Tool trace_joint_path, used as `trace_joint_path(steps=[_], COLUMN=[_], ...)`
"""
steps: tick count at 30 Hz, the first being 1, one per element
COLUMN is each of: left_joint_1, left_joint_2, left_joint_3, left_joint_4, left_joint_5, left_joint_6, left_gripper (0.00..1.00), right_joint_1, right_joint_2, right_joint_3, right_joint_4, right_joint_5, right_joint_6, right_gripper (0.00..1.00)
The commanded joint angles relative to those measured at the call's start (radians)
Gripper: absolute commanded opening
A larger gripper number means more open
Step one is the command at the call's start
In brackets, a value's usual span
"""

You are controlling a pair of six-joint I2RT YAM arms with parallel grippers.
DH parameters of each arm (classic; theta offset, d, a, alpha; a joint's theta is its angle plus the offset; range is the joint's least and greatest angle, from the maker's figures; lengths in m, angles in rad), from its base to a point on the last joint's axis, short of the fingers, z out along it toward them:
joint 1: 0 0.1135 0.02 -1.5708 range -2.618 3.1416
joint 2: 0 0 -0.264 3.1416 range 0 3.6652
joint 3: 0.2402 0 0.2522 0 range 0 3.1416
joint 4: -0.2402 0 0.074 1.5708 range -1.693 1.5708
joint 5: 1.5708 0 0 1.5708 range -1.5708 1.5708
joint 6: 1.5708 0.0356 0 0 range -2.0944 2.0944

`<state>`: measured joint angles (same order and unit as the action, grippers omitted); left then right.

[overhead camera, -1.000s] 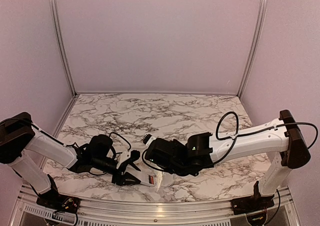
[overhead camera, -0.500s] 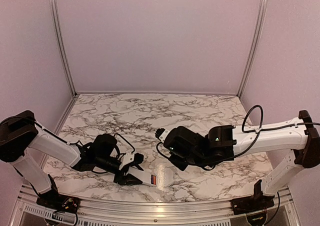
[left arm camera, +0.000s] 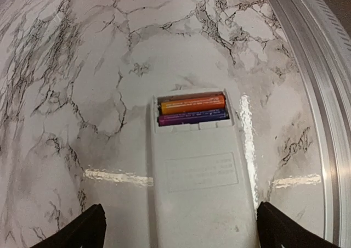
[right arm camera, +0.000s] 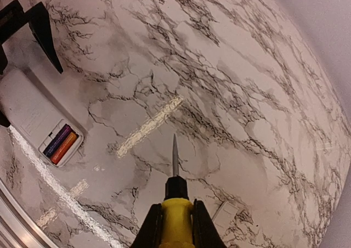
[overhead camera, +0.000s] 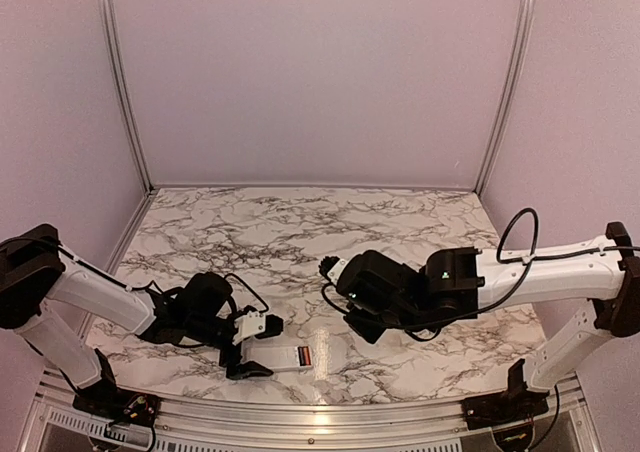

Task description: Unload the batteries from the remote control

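Top cam: left gripper [overhead camera: 257, 348] spread wide, its black fingers either side of the flat white rectangular plastic remote control [overhead camera: 285, 356], which lies on the grey-veined marble table [overhead camera: 300, 222].

L wrist cam: left finger clear of the remote, right finger right up against its edge. Two slim batteries [left arm camera: 192, 110], orange beside purple, sit in the open compartment at the end farthest from the fingers.

R wrist cam: right gripper [right arm camera: 174, 229] clamped on a yellow-handled, black-collared screwdriver [right arm camera: 175, 201], tip over bare marble. Remote well off to its left. Small white cover plate [right arm camera: 225, 215] just right of the fingers.
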<state>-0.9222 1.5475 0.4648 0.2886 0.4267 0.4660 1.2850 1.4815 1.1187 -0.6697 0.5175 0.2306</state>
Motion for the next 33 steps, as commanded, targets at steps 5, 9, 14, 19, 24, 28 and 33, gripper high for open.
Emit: trace_joint_path(steps=[5,9,14,19,24,28,33], left_joint_1=[-0.002,0.027,0.149,0.159,0.207,0.2,0.163], left_joint_2=[-0.187,-0.104,0.02,-0.106,-0.085,-0.134,-0.172], left_joint_3=[0.073,0.135,0.374,0.335,0.307,0.306,0.223], left_joint_4=[-0.025,-0.047,-0.21,-0.055,-0.031,-0.101,-0.233], left_joint_5=[-0.193,-0.186,-0.195,-0.316,-0.364,-0.185,-0.011], left_joint_6=[-0.08,-0.179,-0.349,-0.429,-0.475,-0.296,-0.127], left_gripper=[0.99,0.99,0.99,0.99,0.99,0.97,0.99], right_joint_1=[-0.007,-0.007,-0.011,-0.039,-0.116,-0.138,-0.14], right_joint_2=[-0.074,-0.146,-0.259,-0.344,-0.436,-0.459,-0.478], right_joint_3=[-0.015,-0.059,-0.133,-0.156,-0.216,-0.203,-0.192], right_joint_4=[-0.039,0.02,0.147,0.208,0.318,0.285,0.231], right_joint_5=[0.078,0.146,0.207,0.187,0.024,-0.055,-0.185], right_joint_6=[0.062,0.099,0.128,0.165,0.122,0.091,0.016], right_gripper=[0.0,0.0,0.0,0.0,0.06,0.0,0.0])
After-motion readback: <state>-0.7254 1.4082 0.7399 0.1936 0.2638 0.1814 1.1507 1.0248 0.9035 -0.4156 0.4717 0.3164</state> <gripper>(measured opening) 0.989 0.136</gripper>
